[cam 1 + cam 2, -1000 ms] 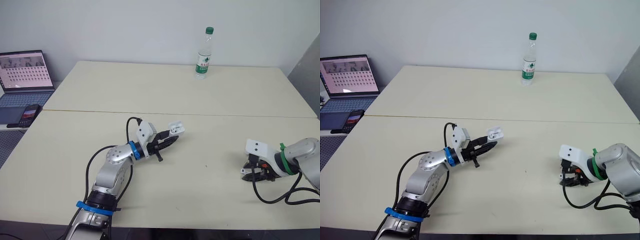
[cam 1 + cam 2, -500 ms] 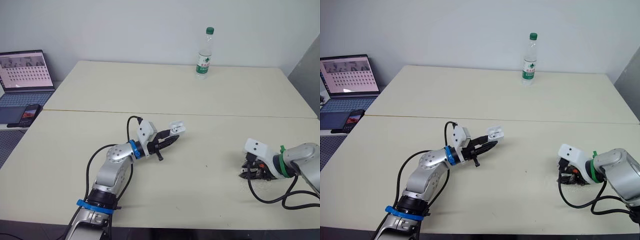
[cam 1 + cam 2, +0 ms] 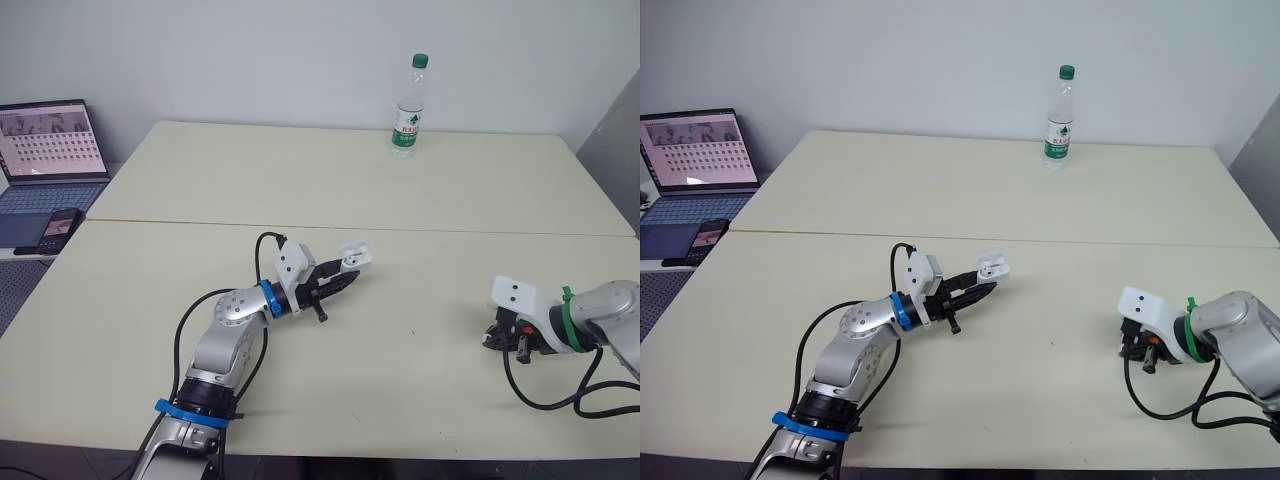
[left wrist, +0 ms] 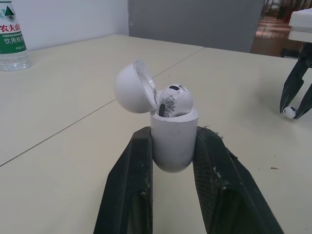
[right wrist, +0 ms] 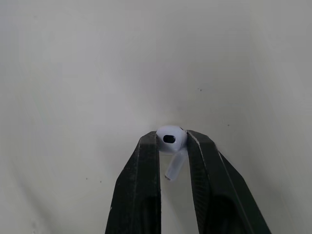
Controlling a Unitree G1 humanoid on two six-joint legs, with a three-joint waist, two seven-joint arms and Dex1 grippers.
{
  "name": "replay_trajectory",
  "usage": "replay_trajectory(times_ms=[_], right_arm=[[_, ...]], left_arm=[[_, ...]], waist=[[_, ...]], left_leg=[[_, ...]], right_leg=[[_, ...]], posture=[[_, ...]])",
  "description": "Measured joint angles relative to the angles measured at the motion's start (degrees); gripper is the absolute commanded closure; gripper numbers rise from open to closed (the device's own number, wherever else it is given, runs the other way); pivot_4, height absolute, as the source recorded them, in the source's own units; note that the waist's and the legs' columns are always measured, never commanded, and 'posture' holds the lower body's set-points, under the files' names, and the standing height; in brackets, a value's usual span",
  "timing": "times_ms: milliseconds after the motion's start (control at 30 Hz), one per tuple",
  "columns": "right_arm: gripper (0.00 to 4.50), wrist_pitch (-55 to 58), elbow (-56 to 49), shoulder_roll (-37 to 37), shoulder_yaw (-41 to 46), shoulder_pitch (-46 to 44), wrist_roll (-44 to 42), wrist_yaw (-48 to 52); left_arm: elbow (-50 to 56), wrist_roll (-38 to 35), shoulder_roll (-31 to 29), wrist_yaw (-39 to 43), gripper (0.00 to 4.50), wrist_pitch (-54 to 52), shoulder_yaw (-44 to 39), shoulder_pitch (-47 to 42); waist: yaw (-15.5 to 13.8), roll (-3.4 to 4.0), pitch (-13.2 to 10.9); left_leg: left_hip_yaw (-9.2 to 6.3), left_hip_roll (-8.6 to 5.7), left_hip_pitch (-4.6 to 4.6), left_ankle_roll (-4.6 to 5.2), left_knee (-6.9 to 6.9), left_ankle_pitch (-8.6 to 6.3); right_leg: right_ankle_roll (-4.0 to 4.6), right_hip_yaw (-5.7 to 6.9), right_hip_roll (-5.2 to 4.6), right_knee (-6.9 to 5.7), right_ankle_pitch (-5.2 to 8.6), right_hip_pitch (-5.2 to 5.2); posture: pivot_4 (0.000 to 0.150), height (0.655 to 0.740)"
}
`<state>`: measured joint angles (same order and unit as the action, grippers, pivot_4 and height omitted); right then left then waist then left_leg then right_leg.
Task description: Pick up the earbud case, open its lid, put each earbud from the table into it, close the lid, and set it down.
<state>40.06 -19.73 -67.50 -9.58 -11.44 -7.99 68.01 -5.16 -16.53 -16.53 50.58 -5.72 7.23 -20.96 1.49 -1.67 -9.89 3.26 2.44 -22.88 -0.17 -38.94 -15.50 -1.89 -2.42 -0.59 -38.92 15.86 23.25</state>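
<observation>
My left gripper [image 3: 343, 279] is shut on the white earbud case [image 4: 173, 137], held a little above the middle of the table. The case's lid [image 4: 134, 87] stands open and one earbud [image 4: 174, 99] sits inside it. In the eye views the case [image 3: 353, 258] shows at the fingertips. At the table's right, my right gripper [image 5: 171, 146] is shut on the second white earbud [image 5: 171, 141], its stem pointing down between the fingers, just above the tabletop. That gripper [image 4: 296, 97] with the earbud [image 4: 289, 111] also appears far off in the left wrist view.
A plastic water bottle [image 3: 408, 107] stands at the far edge of the cream table [image 3: 300, 180]. A laptop [image 3: 45, 150] and a phone [image 3: 60, 226] lie on a lower surface at the left. A seam [image 3: 180, 224] runs across the table between its two halves.
The right gripper has closed, with the earbud pinched in it. The left gripper and case have held still.
</observation>
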Motion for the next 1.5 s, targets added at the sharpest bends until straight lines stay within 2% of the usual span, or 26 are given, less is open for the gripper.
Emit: replay_trajectory(times_ms=[100, 233, 400, 600, 767, 933, 1100, 1333, 1500], right_arm=[[4.08, -10.9, 1.3, -1.3, 0.8, 3.0, 0.0, 3.1], [4.08, -32.6, 6.9, -3.2, 2.6, 5.8, 1.0, 8.0], [4.08, -46.3, 12.8, -5.0, 2.9, 6.2, 4.0, 10.4], [4.08, -54.5, 18.0, -7.6, 2.5, 7.7, 9.4, 11.4], [4.08, -55.1, 18.9, -6.2, 2.2, 7.0, 10.3, 10.4], [4.08, -47.5, 16.2, -3.4, 4.4, 6.0, 5.0, 9.5], [4.08, -43.7, 13.5, -2.9, 9.7, 9.7, 1.2, 8.5], [4.08, -34.2, 4.6, 8.9, 16.8, 11.1, -10.2, 0.3], [4.08, -26.8, 2.0, 23.6, 18.1, 3.3, -15.5, -14.8]], left_arm=[[0.0, 0.1, 0.0, 0.0, 3.73, 0.0, 0.2, 0.0], [0.0, 0.2, 0.0, 0.0, 3.73, 0.0, 0.6, 0.1], [0.1, 0.2, 0.1, 0.0, 3.73, 0.0, 1.1, 0.1], [0.1, 0.2, 0.1, -0.1, 3.73, 0.0, 1.3, 0.2], [0.2, 0.2, 0.1, -0.1, 3.73, 0.0, 1.3, 0.2], [0.4, 0.2, 0.3, -0.2, 3.73, 0.0, 1.4, 0.3], [0.7, 0.2, 0.5, -0.5, 3.73, -0.1, 1.5, 0.3], [0.9, -0.3, 4.3, -1.9, 3.73, -0.3, 1.4, -0.7], [0.9, -0.8, 8.6, -3.9, 3.73, -1.0, 1.4, -3.7]], waist=[[0.0, -0.01, 0.0], [0.0, -0.02, 0.0], [0.0, -0.01, 0.0], [0.0, 0.01, 0.0], [0.0, 0.01, 0.0], [0.0, 0.02, 0.0], [-0.2, 0.01, 0.0], [-0.2, -0.01, 0.0], [0.1, -0.01, 0.0]], left_leg=[[0.03, 0.00, 0.00, 0.00, 0.00, 0.00], [0.07, 0.00, 0.05, 0.00, -0.01, 0.00], [0.10, 0.04, 0.09, 0.00, -0.01, 0.01], [0.14, 0.04, 0.10, 0.00, -0.02, 0.01], [0.14, 0.06, 0.15, -0.01, -0.02, 0.01], [0.12, 0.04, 0.12, -0.02, -0.03, 0.02], [0.09, 0.03, 0.09, -0.02, -0.03, 0.01], [0.00, 0.04, 0.09, -0.03, -0.05, 0.02], [0.10, 0.02, 0.10, -0.05, -0.10, 0.03]], right_leg=[[0.00, -0.01, 0.01, 0.00, 0.00, 0.00], [-0.02, -0.02, 0.01, -0.01, 0.00, -0.02], [-0.01, -0.06, 0.05, -0.03, -0.01, -0.02], [0.00, -0.10, 0.04, -0.04, -0.01, -0.02], [0.00, -0.10, 0.06, -0.07, -0.01, -0.03], [0.00, -0.10, 0.04, -0.07, -0.01, -0.04], [0.00, -0.10, 0.01, -0.05, -0.01, -0.05], [-0.01, -0.11, 0.06, -0.08, -0.02, -0.09], [-0.09, -0.16, 0.08, -0.08, -0.07, -0.08]], posture=[[0.150, 0.7362], [0.150, 0.7362], [0.150, 0.7362], [0.150, 0.7362], [0.150, 0.7362], [0.150, 0.7362], [0.150, 0.7362], [0.150, 0.7362], [0.150, 0.7362]])
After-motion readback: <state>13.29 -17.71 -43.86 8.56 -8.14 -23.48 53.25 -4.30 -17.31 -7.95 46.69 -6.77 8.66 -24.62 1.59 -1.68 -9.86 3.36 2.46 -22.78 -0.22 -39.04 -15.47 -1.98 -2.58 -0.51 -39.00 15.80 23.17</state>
